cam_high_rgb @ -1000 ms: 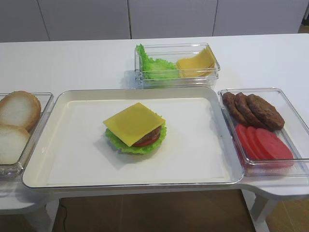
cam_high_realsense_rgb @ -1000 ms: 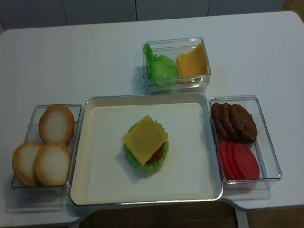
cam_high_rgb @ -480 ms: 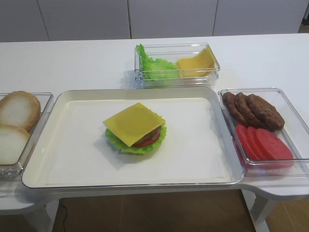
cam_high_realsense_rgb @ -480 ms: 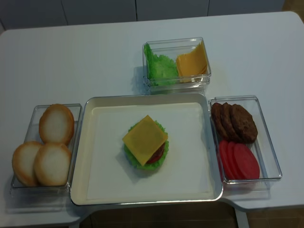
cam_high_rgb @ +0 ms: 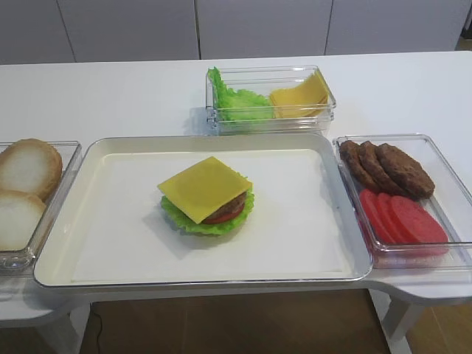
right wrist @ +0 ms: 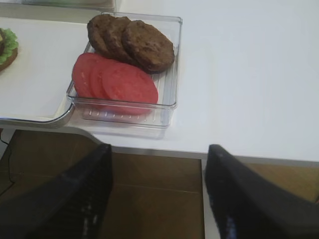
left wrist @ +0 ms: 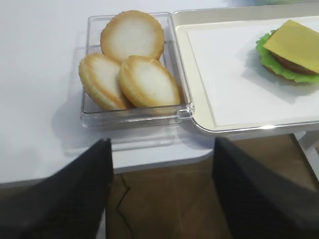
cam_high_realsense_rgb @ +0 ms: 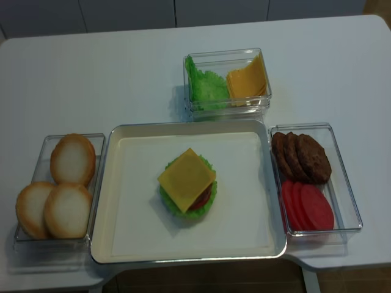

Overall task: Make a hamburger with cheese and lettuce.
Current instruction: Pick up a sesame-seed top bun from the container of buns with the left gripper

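The hamburger stands in the middle of the white tray. It is a stack of bun base, frilly lettuce, tomato, patty and the cheese on top; no bun top is on it. It also shows from above and in the left wrist view. Neither gripper shows in the high views. My left gripper is open and empty, higher than the table top and just past its front edge near the bun box. My right gripper is open and empty, higher than the table top and just past its front edge near the patty box.
A clear box at the left holds pale bun halves. A back box holds spare lettuce and spare cheese slices. A right box holds brown patties and tomato slices.
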`<state>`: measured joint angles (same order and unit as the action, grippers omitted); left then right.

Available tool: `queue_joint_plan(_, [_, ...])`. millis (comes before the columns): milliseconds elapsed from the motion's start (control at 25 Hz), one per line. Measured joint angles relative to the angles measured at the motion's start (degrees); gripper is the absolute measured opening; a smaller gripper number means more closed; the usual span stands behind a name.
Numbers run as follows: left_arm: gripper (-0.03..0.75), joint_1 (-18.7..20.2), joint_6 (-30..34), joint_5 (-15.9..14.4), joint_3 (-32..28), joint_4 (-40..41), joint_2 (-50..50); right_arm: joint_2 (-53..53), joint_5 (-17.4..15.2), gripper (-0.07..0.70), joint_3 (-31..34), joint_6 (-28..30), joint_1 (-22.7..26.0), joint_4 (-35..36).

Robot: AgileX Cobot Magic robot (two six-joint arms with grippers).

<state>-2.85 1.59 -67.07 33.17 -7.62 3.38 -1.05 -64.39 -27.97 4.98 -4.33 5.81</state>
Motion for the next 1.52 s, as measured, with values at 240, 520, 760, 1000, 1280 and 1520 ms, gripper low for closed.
queue_joint_plan(240, [0.468,0.0,-8.7,3.1,4.1,4.8,11.8,0.0,0.0,0.446,0.0,0.0,0.0,0.0])
queue_joint_plan(520, [0.468,0.0,-18.6,7.6,6.7,7.2,27.5,0.0,0.0,0.447,0.0,0.0,0.0,0.0])
queue_joint_plan(760, [0.468,0.0,-19.3,5.8,12.7,6.8,43.7,0.0,0.0,0.446,0.0,0.0,0.0,0.0])
queue_joint_plan(1000, [0.468,-2.4,-14.3,4.3,17.8,1.7,56.6,0.0,-0.1,0.446,0.0,0.0,0.0,0.0])
queue_joint_plan(1280, [0.468,-10.9,-7.0,4.5,18.2,-3.3,59.1,0.0,-0.1,0.447,0.0,0.0,0.0,0.0])
queue_joint_plan(1520, [0.468,-11.4,-7.3,6.5,18.2,1.4,59.1,0.0,-0.1,0.446,0.0,0.0,0.0,0.0])
